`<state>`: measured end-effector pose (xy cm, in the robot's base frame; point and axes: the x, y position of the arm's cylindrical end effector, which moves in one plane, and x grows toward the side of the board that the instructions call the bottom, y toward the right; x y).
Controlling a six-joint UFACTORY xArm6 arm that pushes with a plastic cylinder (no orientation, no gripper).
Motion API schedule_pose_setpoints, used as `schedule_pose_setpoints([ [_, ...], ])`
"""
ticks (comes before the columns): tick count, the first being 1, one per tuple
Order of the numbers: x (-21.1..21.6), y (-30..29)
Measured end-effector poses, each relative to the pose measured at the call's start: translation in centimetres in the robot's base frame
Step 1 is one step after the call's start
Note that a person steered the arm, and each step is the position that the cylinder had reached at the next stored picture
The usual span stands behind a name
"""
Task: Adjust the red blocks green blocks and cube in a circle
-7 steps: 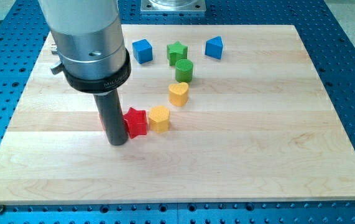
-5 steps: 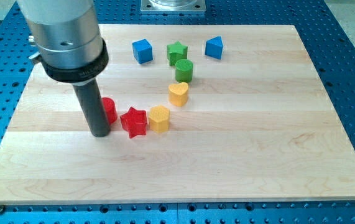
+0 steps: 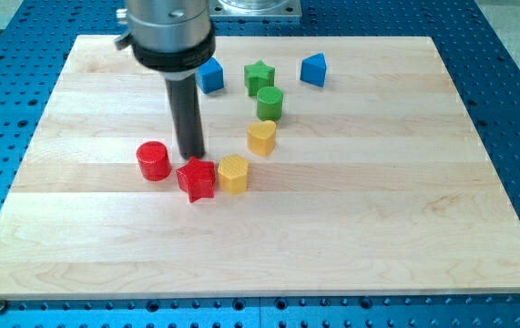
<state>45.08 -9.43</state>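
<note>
My tip (image 3: 191,156) stands just above the red star (image 3: 196,179), between it and the blue cube (image 3: 209,75), and to the right of the red cylinder (image 3: 153,161). The red star touches the yellow hexagon (image 3: 233,173). A yellow heart (image 3: 261,138) sits up and right of the hexagon. Above it stand the green cylinder (image 3: 270,103) and the green star (image 3: 260,76). The blue cube is partly hidden by my rod.
A blue triangular block (image 3: 313,69) lies near the view's top, right of the green star. The blocks lie on a wooden board (image 3: 378,200) set on a blue perforated table (image 3: 514,91).
My tip moved from the left of the red blocks up and right, to just above the red star. The red cylinder, hidden before, now shows left of the star.
</note>
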Motion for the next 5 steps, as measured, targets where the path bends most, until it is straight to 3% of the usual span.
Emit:
schedule_pose_setpoints([
  [1,1.0,-3.7],
  [2,-0.6,-2.7],
  [3,-1.3,3.0],
  [5,-0.3,4.7],
])
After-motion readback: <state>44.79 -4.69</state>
